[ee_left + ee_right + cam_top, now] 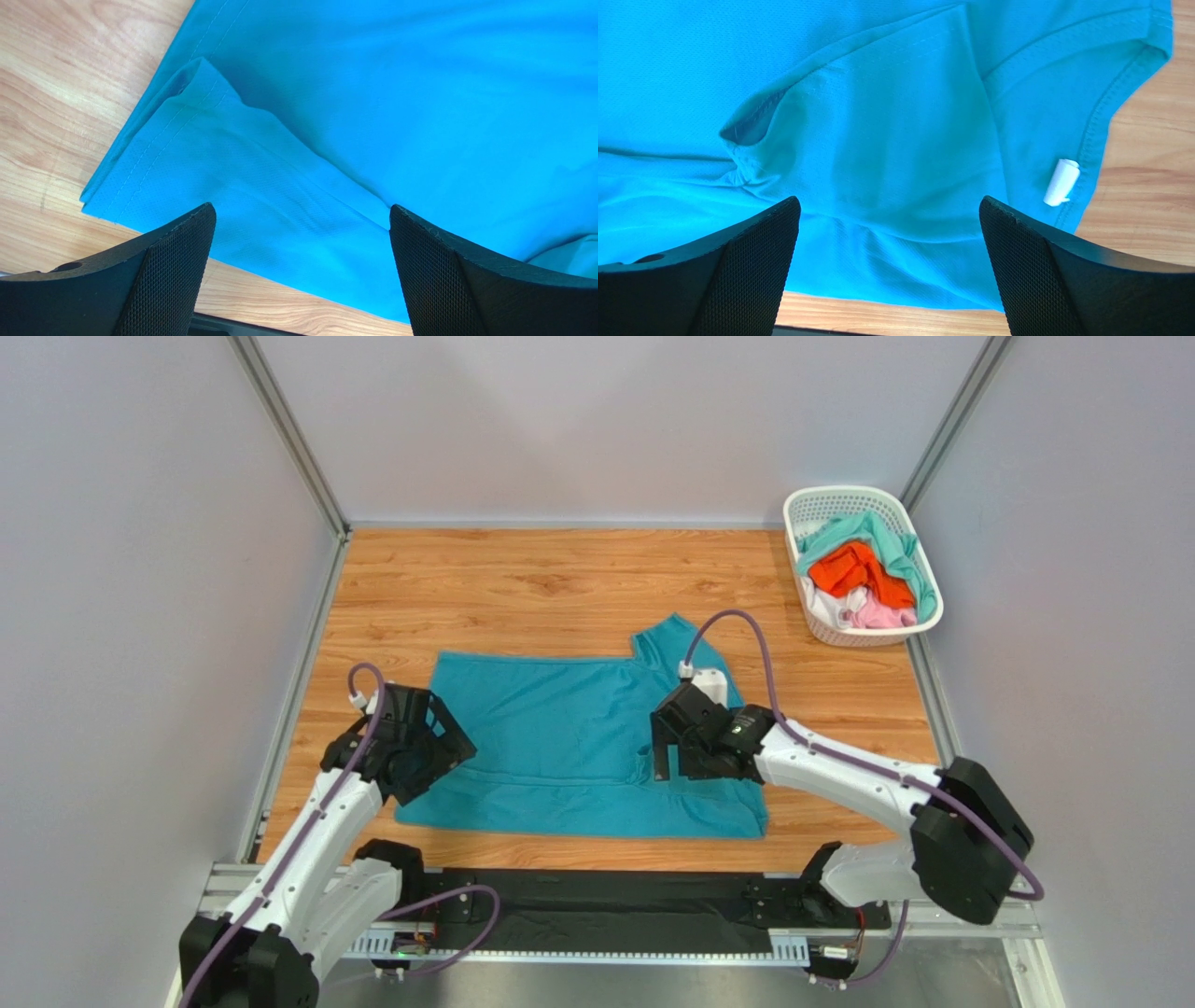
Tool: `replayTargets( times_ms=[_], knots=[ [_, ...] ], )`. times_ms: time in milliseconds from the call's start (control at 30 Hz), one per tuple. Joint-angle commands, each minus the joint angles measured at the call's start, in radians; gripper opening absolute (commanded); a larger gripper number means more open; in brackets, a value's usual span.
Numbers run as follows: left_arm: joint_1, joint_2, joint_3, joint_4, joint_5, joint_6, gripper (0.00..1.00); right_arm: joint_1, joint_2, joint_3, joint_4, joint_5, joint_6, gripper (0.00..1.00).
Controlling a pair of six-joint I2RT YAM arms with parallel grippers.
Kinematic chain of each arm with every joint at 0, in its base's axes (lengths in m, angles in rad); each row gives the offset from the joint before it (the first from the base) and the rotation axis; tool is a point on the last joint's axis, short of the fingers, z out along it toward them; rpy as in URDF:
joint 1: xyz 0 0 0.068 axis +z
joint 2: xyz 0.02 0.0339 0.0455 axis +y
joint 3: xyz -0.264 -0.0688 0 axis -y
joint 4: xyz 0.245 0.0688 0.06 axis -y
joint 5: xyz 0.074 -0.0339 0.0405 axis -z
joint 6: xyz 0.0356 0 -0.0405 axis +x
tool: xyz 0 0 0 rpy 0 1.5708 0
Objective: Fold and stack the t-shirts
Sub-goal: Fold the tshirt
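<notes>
Left claw [457, 744] and right claw [657, 749] gape apart over the teal t-shirt [561, 735], lying crosswise, neck rightward.

Spread flat mid-table, partly folded: teal-blue t-shirt [561, 742], one sleeve [673, 644] poking toward 1 o'clock, small white neck label [1060, 182] at the collar edge. Crumpled together at 2 o'clock, in the white basket [842, 494]: orange t-shirt [849, 567], mint-green t-shirt [891, 539], pale pink t-shirt [877, 613].

You cannot see the teal t-shirt [561, 742] whole: from above, the left gripper [442, 739] covers its left-hand edge and the right gripper [666, 745] hides part of its collar end, both wrist views crop it at their edges, and its white neck label [1061, 182] is too small to read.
</notes>
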Motion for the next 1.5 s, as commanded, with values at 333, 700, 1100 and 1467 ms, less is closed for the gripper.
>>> replayTargets(
  times_ms=[333,700,1100,1467],
  knots=[
    [0.0,0.039,0.011,0.05,0.006,0.006,1.0,0.033,0.342,0.236,0.065,0.099,-0.05,1.0],
    [-0.002,0.096,0.051,0.07,-0.021,0.035,1.0,0.047,0.41,0.336,0.022,0.147,-0.079,1.0],
    [0.049,0.396,0.454,0.04,-0.139,0.091,1.0,-0.052,0.2,0.394,-0.046,0.191,-0.167,1.0],
    [0.146,0.849,0.799,0.018,-0.079,0.18,0.96,-0.265,-0.052,0.177,-0.039,0.119,-0.242,1.0]
  ],
)
